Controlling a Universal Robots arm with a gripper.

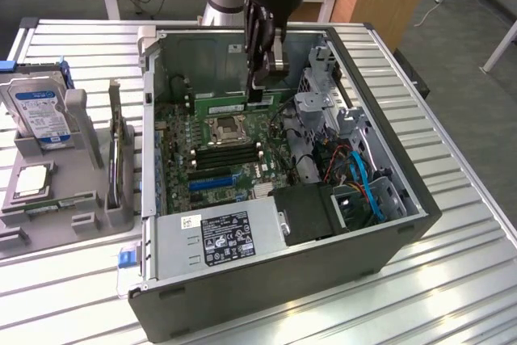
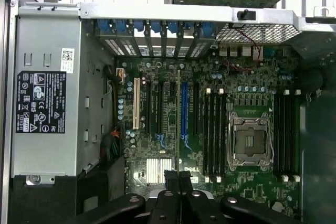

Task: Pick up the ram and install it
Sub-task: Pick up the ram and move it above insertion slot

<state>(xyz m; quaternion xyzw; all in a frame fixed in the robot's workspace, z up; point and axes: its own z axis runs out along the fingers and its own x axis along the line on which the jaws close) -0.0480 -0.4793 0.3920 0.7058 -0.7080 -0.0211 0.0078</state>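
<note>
The ram is a thin green stick hanging level over the back part of the motherboard, inside the open computer case. My gripper is shut on it from above, near its end toward the exterior view's right. In the wrist view the ram shows edge-on as a thin line running out from my gripper across the board. The black memory slots lie beside the empty processor socket, a little nearer the camera than the stick. The slots flank the socket.
On the exterior view's left, a grey holder carries a blue-labelled hard drive, a silver processor chip and a dark board on edge. The power supply, drive cage and blue cables crowd the case.
</note>
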